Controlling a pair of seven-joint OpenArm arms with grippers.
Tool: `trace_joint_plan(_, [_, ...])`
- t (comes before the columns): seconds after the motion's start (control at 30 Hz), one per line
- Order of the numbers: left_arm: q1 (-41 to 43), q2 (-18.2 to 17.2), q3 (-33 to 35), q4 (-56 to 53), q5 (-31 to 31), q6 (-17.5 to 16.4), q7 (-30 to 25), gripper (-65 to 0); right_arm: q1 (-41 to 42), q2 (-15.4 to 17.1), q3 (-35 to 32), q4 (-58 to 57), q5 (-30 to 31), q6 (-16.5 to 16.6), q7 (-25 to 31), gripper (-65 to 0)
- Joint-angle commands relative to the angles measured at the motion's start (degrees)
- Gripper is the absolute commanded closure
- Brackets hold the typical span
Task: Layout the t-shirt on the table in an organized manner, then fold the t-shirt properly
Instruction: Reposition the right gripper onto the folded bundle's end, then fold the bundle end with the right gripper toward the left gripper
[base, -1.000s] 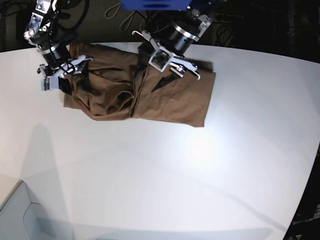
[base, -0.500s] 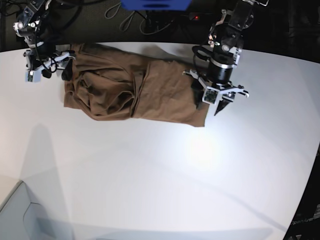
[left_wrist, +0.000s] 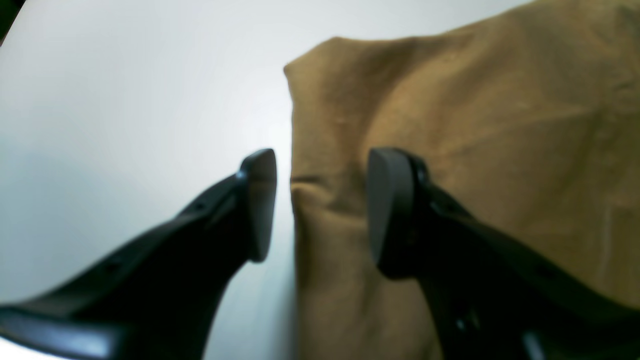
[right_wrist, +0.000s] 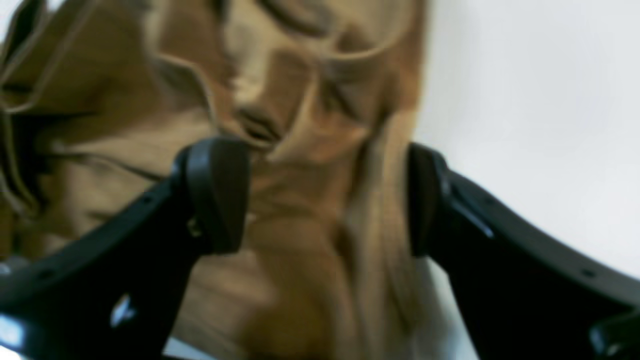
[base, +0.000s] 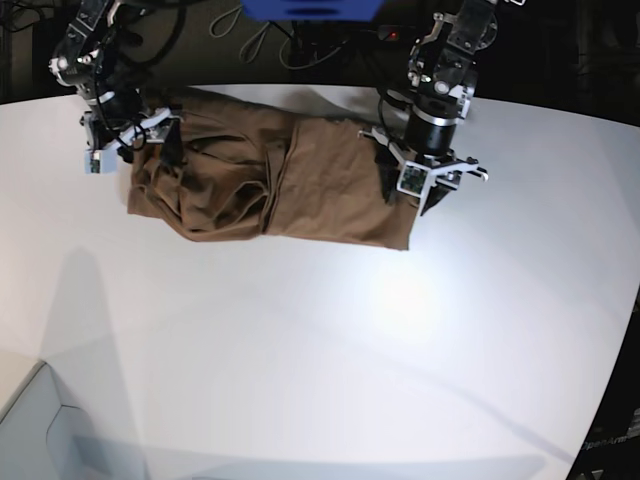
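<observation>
The brown t-shirt (base: 270, 180) lies bunched in a long strip at the far side of the white table (base: 330, 340), rumpled at its left end. My left gripper (base: 412, 190) hangs over the shirt's right edge. In the left wrist view the gripper (left_wrist: 320, 210) is open and straddles the t-shirt's (left_wrist: 475, 125) edge, with one finger over bare table (left_wrist: 125, 100) and the other over cloth. My right gripper (base: 145, 150) sits at the rumpled left end. Seen from the right wrist, that gripper (right_wrist: 325, 200) stands wide open above blurred folds of the t-shirt (right_wrist: 300, 125), beside the table (right_wrist: 525, 100).
Dark cables and a blue object (base: 310, 10) lie beyond the table's curved far edge. A pale grey box corner (base: 30, 420) shows at the lower left. The table's edge curves away at the right (base: 625, 330).
The left arm swung from the shirt's middle to its right edge, then drew slightly back over it. The right arm pulled away to the upper left, then returned over the left end with wider jaws.
</observation>
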Motion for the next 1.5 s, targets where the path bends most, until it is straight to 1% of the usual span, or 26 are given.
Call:
trace_joint_plan(0.0, [0.5, -0.2, -0.1, 0.7, 0.3, 0.1, 0.0, -28.4, -0.2, 0.1, -0.5, 0.4, 0.1, 0.4, -0.7, -45.8])
trace_joint_plan(0.17, [0.8, -0.1, -0.1, 0.7, 0.3, 0.1, 0.2, -28.4, 1.0, 0.0, -1.8, -0.4, 0.1, 0.4, -0.7, -45.5])
trace_joint_plan(0.27, [1.1, -0.1, 0.1, 0.7, 0.3, 0.1, 0.2, -28.4, 1.9, -0.8, -1.8, -0.9, 0.1, 0.4, -0.7, -45.2])
trace_joint_plan(0.33, [1.1, -0.1, 0.2, 0.7, 0.3, 0.1, 0.2, -28.4, 2.2, -1.3, -1.9, -1.0, 0.1, 0.4, -0.7, -42.5])
trace_joint_plan(0.4, [1.1, -0.1, 0.2, 0.7, 0.3, 0.1, 0.2, -28.4, 2.2, -1.9, -1.9, -1.0, 0.1, 0.4, -0.7, -35.7])
trace_joint_plan(0.53, [1.1, 0.0, 0.2, 0.7, 0.3, 0.1, 0.2, -28.4, 2.3, -2.0, -3.2, -1.0, 0.1, 0.4, -0.7, -18.8])
trace_joint_plan(0.63, [1.1, 0.0, 0.2, 0.7, 0.3, 0.1, 0.2, -28.4, 2.2, -2.0, -4.7, -0.8, 0.1, 0.4, -0.7, -1.4])
trace_joint_plan(0.67, [1.1, 0.0, 0.2, 0.7, 0.3, 0.1, 0.2, -28.4, 2.2, -2.0, -4.7, -0.6, 0.1, 0.4, -0.7, 0.0])
trace_joint_plan(0.77, [1.1, 0.0, 0.2, 0.7, 0.3, 0.2, 0.3, -28.4, 2.1, -2.1, -5.0, 1.5, 0.1, 0.4, -0.7, 0.0])
trace_joint_plan(1.1, [1.5, 0.0, 0.2, 0.7, 0.4, 0.2, 0.4, -28.4, -0.9, -1.5, -13.7, 17.0, -0.2, 0.4, -0.5, 0.0])
trace_joint_plan(1.17, [1.5, 0.0, 0.1, 0.7, 0.6, 0.2, 0.4, -28.4, -1.3, -0.6, -15.9, 19.6, -0.6, 0.4, -0.6, 0.0])
trace_joint_plan(1.23, [1.5, 0.0, 0.1, 0.7, 0.7, 0.2, 0.4, -28.4, -1.9, 0.3, -19.7, 20.6, -3.7, 0.4, -0.3, 0.0])
trace_joint_plan(1.27, [1.5, 0.0, 0.1, 0.7, 0.8, 0.2, 0.4, -28.4, -2.3, 0.4, -21.9, 20.9, -6.6, 0.4, -0.3, 0.0])
trace_joint_plan(1.37, [1.5, 0.0, 0.0, 0.7, 0.8, 0.2, 0.4, -28.4, -2.4, 0.0, -28.5, 21.0, -14.2, 0.4, -0.3, 0.0])
trace_joint_plan(1.47, [1.5, 0.0, 0.0, 0.7, 0.8, 0.3, 0.4, -28.4, -2.4, -1.6, -34.6, 21.0, -17.5, 0.4, -0.3, 0.0])
